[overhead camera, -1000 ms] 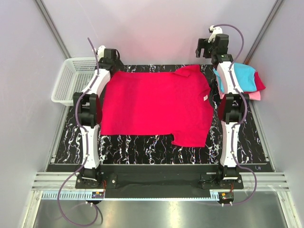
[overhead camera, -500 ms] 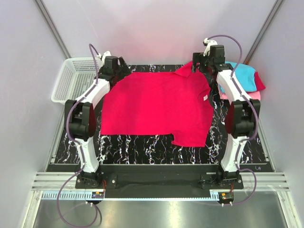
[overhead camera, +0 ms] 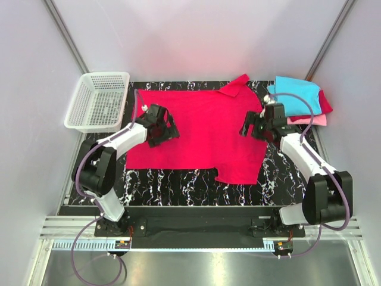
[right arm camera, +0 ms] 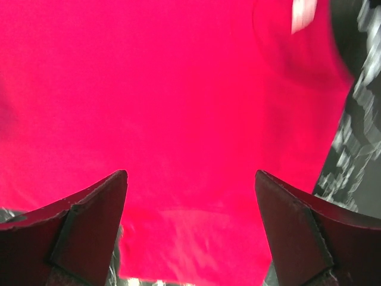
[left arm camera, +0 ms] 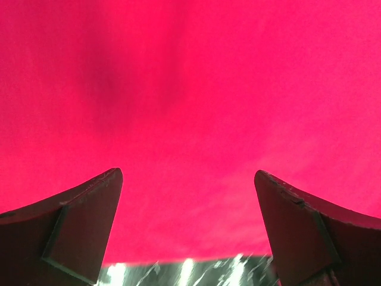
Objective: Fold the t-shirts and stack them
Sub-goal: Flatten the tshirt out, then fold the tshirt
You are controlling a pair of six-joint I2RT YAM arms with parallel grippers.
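Pulling back from the tabletop's (overhead camera: 178, 177) far edge with left gripper (overhead camera: 168, 130) and right gripper (overhead camera: 246, 126) spread empty over the crimson t-shirt (overhead camera: 205, 128) lying flat mid-tabletop, likely needing matched pinches on opposite edges for a straight fold.

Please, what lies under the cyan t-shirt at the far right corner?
Under the cyan t-shirt, a dark red t-shirt and a pink t-shirt show at its right edge. Most of both is covered; anything else beneath cannot be seen.

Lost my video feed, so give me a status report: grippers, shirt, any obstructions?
Left gripper and right gripper open, empty, over the red t-shirt. Spread flat, unfolded. Nothing lying on it.
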